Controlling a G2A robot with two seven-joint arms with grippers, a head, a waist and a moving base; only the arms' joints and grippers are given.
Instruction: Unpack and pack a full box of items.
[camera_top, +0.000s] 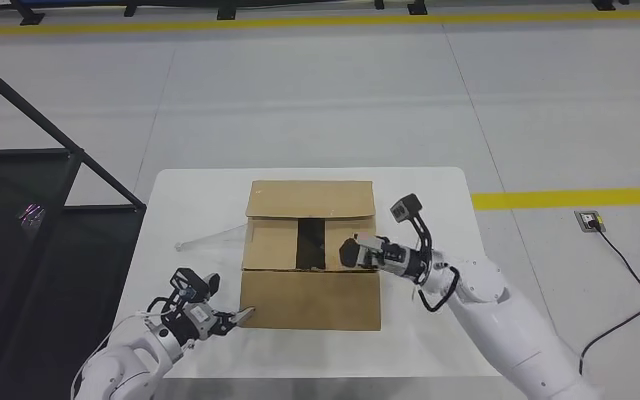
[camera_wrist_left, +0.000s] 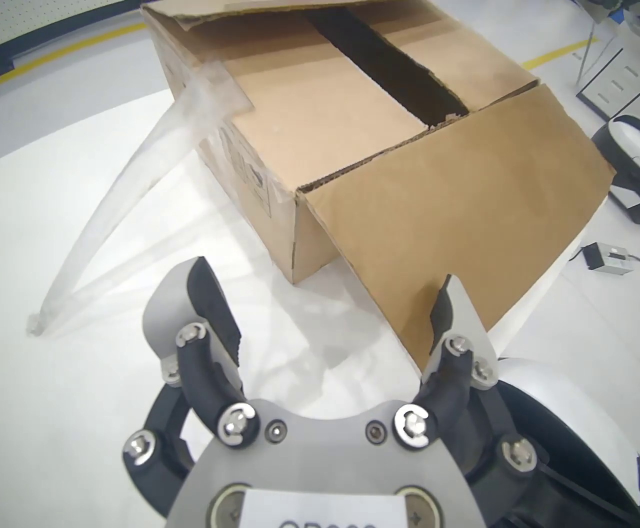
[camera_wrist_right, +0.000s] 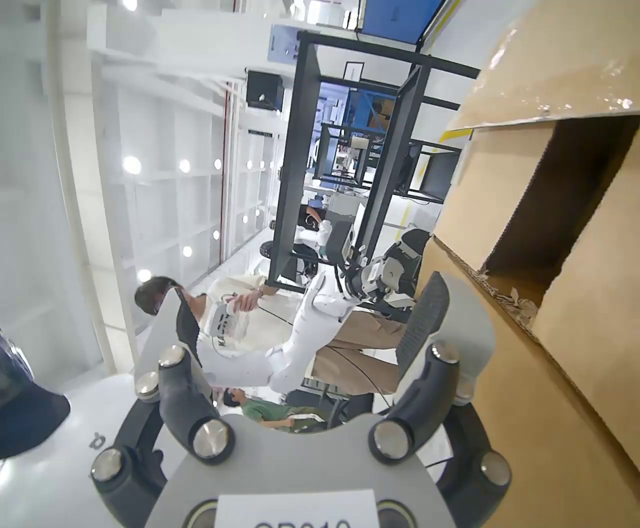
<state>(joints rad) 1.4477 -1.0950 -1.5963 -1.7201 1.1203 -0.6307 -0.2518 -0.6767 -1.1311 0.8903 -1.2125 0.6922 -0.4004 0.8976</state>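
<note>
Both arms held their jaws apart at the cardboard box (camera_top: 272, 245) mid-table (camera_top: 190, 200), the left gripper (camera_top: 232, 318) poised by the near flap (camera_top: 310, 300)'s left corner, the right gripper (camera_top: 350, 250) moving above the right inner flap (camera_top: 352, 228) beside the dark gap (camera_top: 312, 245).

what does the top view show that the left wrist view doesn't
Top view adds: the right tool over the box beside its dark gap, and the table's whole outline. Left wrist view adds: the box's side wall with a label on it. Both share: the box, its front flap folded out, the clear tape strip and the open left tool.
</note>
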